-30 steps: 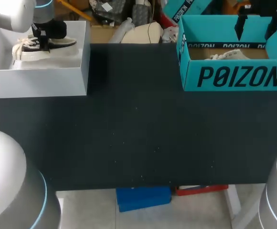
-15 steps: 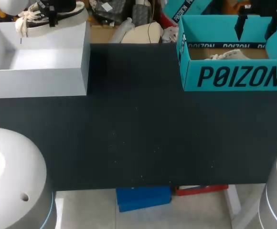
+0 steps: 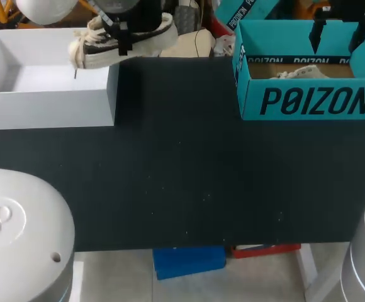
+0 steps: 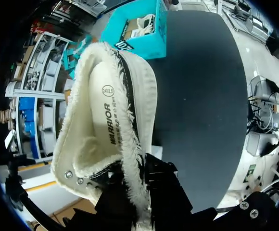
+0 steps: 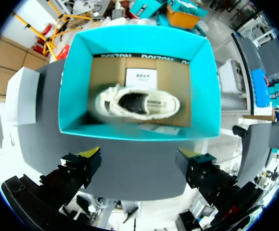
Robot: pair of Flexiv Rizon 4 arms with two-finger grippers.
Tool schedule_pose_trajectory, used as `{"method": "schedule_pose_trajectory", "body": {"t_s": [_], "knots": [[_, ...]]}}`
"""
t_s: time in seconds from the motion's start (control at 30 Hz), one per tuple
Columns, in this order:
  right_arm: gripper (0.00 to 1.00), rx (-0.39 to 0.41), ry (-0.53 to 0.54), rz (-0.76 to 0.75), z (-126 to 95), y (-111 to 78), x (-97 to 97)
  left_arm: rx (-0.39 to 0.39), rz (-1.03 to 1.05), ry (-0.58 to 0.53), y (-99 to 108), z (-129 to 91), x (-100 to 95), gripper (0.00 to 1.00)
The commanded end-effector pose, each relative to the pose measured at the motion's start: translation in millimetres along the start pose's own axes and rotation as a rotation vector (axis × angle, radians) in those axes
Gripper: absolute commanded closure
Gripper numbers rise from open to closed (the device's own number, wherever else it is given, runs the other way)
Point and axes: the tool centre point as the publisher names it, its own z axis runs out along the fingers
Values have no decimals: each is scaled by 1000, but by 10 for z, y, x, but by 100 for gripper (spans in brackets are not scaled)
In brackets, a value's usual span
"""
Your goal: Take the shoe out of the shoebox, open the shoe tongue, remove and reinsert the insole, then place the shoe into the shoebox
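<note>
Near side: the black table [image 3: 182, 182] shows its dark top from the near edge back to both boxes.

Far left: white shoebox [image 3: 50, 110], lid off, standing square against the table's left side. Its white floor and inner walls are in view.

Above that box's far right corner: cream sneaker [image 3: 123, 38] with black trim and frayed collar, held in the air and touching neither box nor table. One end is over the box interior. The other end reaches past the box's right wall, over the far edge of the table. From the left wrist view the sneaker's opening faces the camera and the pale insole [image 4: 98, 120] lies inside it.

Left gripper [image 4: 139, 192]: closed on the sneaker's collar wall, one black finger on either side of the frayed edge. The yellow tips are hidden by the fabric.

Far right: teal shoebox [image 3: 314, 100], open, well apart from the white one, with dark tabletop between them. A second cream sneaker [image 5: 137, 102] lies flat on its cardboard floor, opening upward, beside a white paper slip.

Right gripper [image 5: 139, 161]: above the teal shoebox, fingers spread wide, holding nothing
</note>
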Motion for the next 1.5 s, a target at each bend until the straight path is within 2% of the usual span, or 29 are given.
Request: {"method": "schedule_pose_trajectory", "body": {"t_s": [0.03, 0.2, 0.37, 0.47, 0.73, 1.2, 1.5], "knots": [[0, 0, 0, 1, 0, 0, 1, -71, -2, -128, -329, -694, 730, 100], [0, 0, 0, 1, 0, 0, 1, -90, -11, -79, -532, -564, 1217, 100], [0, 0, 0, 1, 0, 0, 1, -102, -12, -62, -641, -340, 1505, 100], [0, 0, 0, 1, 0, 0, 1, -91, -15, -43, -676, -204, 1581, 100], [0, 0, 0, 1, 0, 0, 1, -38, 24, 5, -785, 341, 1683, 100], [0, 0, 0, 1, 0, 0, 1, -64, 149, 65, -882, 1411, 1970, 100], [0, 0, 0, 1, 0, 0, 1, -94, 175, 90, -935, 1868, 2197, 100]]}}
